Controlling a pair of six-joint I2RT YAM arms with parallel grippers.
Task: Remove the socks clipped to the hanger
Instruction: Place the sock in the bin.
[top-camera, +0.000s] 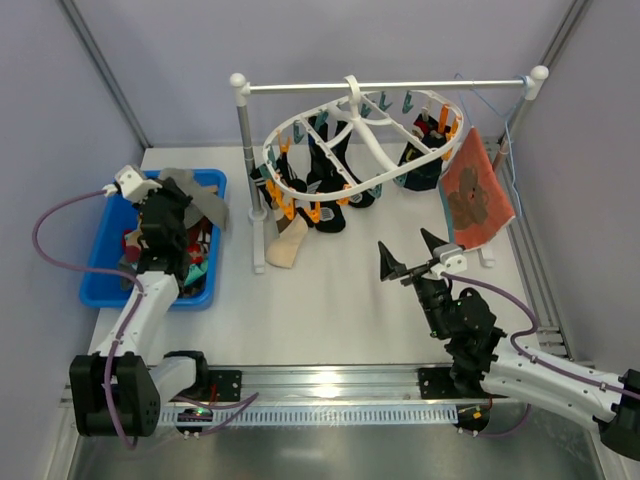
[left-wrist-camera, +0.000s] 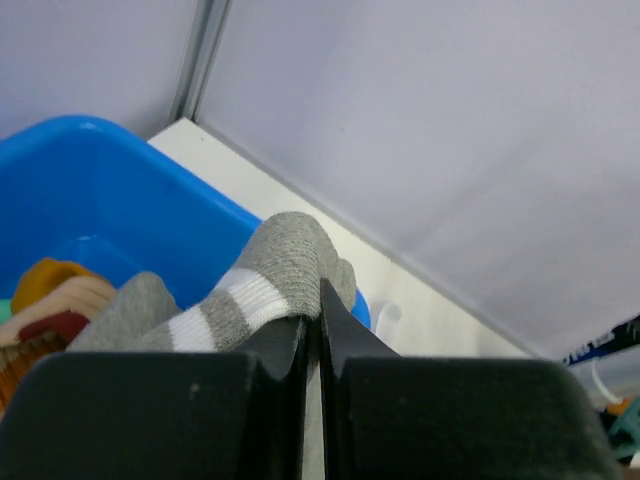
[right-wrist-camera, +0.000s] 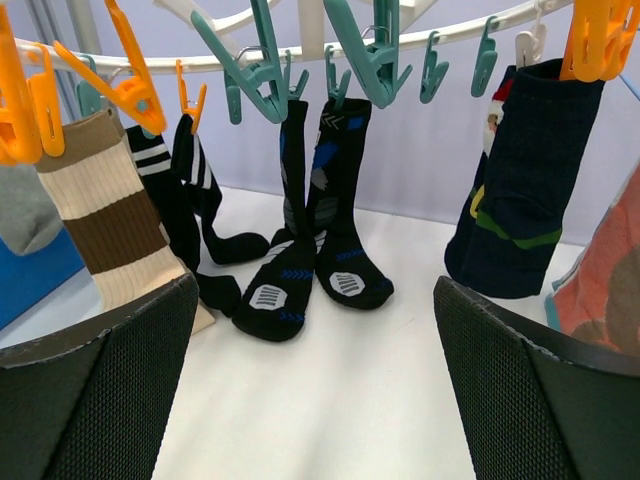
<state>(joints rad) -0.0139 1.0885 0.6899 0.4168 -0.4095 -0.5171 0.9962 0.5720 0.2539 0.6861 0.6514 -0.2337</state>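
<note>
While left gripper (left-wrist-camera: 312, 318) clamps a grey sock (left-wrist-camera: 290, 255) | right gripper (top-camera: 410, 258) gapes — socks (right-wrist-camera: 320, 200) on hanger (right-wrist-camera: 311, 30) ahead, untouched.

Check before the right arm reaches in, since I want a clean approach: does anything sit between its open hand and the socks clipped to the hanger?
Nothing visible does. The right hand is open and faces the black socks hanging from the hanger, with only bare table between them.
</note>
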